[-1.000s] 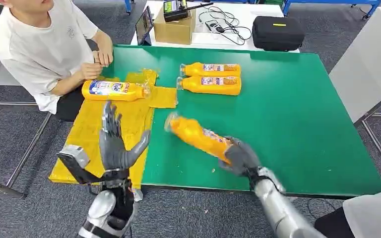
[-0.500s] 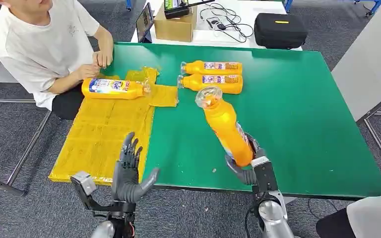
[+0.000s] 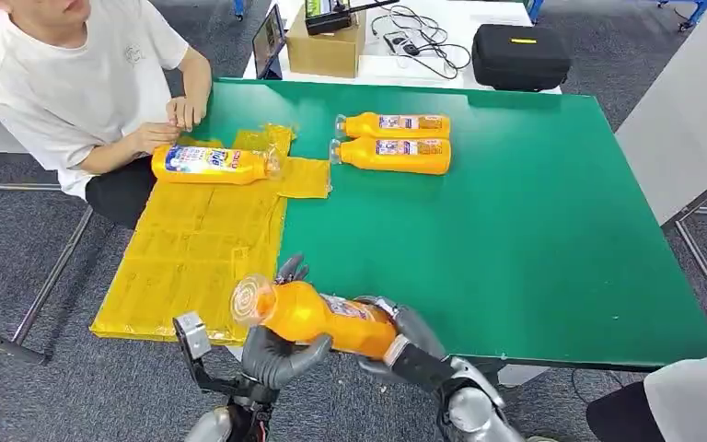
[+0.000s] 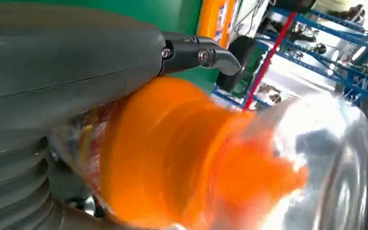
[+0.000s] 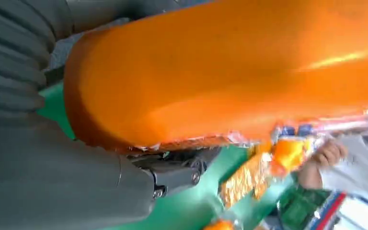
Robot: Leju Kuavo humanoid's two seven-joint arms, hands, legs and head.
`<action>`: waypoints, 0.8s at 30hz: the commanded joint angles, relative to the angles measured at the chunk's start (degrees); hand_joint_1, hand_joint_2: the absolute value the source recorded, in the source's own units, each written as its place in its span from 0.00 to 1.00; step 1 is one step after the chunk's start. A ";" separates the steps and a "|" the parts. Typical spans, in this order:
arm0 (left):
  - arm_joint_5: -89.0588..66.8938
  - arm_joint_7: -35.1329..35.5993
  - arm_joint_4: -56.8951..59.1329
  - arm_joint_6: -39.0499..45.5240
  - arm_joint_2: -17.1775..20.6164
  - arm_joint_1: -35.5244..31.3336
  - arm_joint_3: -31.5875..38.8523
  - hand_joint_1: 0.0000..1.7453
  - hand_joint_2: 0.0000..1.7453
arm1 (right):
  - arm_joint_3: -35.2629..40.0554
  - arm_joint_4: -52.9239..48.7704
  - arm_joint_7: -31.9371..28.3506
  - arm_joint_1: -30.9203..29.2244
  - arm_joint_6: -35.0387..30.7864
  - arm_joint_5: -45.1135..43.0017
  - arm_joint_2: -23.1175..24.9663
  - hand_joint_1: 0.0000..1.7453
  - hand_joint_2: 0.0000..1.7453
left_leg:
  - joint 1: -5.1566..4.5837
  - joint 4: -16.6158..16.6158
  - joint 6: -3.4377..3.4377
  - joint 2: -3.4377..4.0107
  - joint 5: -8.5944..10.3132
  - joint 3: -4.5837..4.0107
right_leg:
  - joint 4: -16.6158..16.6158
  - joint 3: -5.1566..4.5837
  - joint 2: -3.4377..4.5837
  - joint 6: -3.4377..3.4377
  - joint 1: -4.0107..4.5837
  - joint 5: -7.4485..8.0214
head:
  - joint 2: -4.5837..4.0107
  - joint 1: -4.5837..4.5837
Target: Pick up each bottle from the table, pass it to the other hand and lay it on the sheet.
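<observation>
Since half a second ago, the held bottle (image 3: 318, 316) has swung from a diagonal tilt over the green table (image 3: 534, 230) down to a level pose at the bottom centre of the head view, cap end pointing left, and the left hand (image 3: 281, 350) has come in under it. Now both hands meet on this bottle: the right hand (image 3: 403, 343) wraps its base end, fingers curled around it, while the left hand cups the neck end from below, thumb and fingers closing on the orange body. In the left wrist view the bottle (image 4: 206, 163) lies blurred against the grey thumb (image 4: 76, 72); in the right wrist view its orange body (image 5: 230, 72) presses against the ribbed cover.

On the yellow sheet (image 3: 193, 249) at the left, one labelled bottle (image 3: 210, 165) lies near the upper edge, close to a seated person's hands (image 3: 170, 124). Two more bottles (image 3: 394, 141) lie side by side, touching, on the table at upper centre.
</observation>
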 commanded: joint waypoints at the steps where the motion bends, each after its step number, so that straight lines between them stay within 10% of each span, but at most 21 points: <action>1: 3.78 5.44 -1.28 2.08 0.80 -0.53 -1.87 0.00 1.00 | 9.96 11.71 5.80 -7.49 -6.52 5.27 2.22 1.00 1.00 | 0.07 0.00 -0.10 0.34 -0.17 0.34 | -0.02 0.26 0.24 -0.17 0.10 -0.07 | 0.00 0.02; 11: -3.19 3.50 1.03 10.47 0.82 -2.11 -3.88 0.00 1.00 | 11.39 10.86 6.21 -8.65 -5.33 2.23 2.65 1.00 1.00 | 0.07 -0.03 -0.06 0.10 -0.08 0.20 | -0.03 0.18 0.04 -0.11 0.09 -0.06 | 0.00 0.02; 12: -5.08 2.70 2.36 13.86 0.40 -2.71 -3.76 0.18 1.00 | 11.54 9.67 6.32 -8.38 -5.31 1.43 2.49 0.99 1.00 | 0.06 -0.03 -0.08 0.09 -0.11 0.28 | -0.01 0.27 0.01 -0.14 0.09 -0.11 | 0.00 0.02; 13: -5.12 2.39 3.18 14.80 0.19 -3.16 -3.65 1.00 1.00 | 11.51 8.66 6.40 -8.10 -5.39 0.78 2.44 0.99 1.00 | 0.06 -0.03 -0.07 0.01 -0.06 0.19 | -0.02 0.20 -0.05 -0.12 0.08 -0.08 | 0.00 0.02; 21: -5.93 0.92 3.78 18.93 0.51 -3.71 -4.32 1.00 1.00 | 10.57 6.47 6.15 -7.35 -7.45 -2.41 2.99 0.85 1.00 | 0.07 -0.03 -0.09 0.09 -0.12 0.28 | -0.02 0.25 0.01 -0.15 0.10 -0.12 | 0.00 0.02; 24: -6.28 0.75 4.19 19.93 0.63 -3.90 -4.86 1.00 1.00 | 10.12 5.58 5.67 -7.01 -8.37 -3.35 3.38 0.45 1.00 | 0.05 -0.03 -0.08 0.07 -0.12 0.26 | 0.00 0.23 0.00 -0.14 0.08 -0.12 | 0.00 0.02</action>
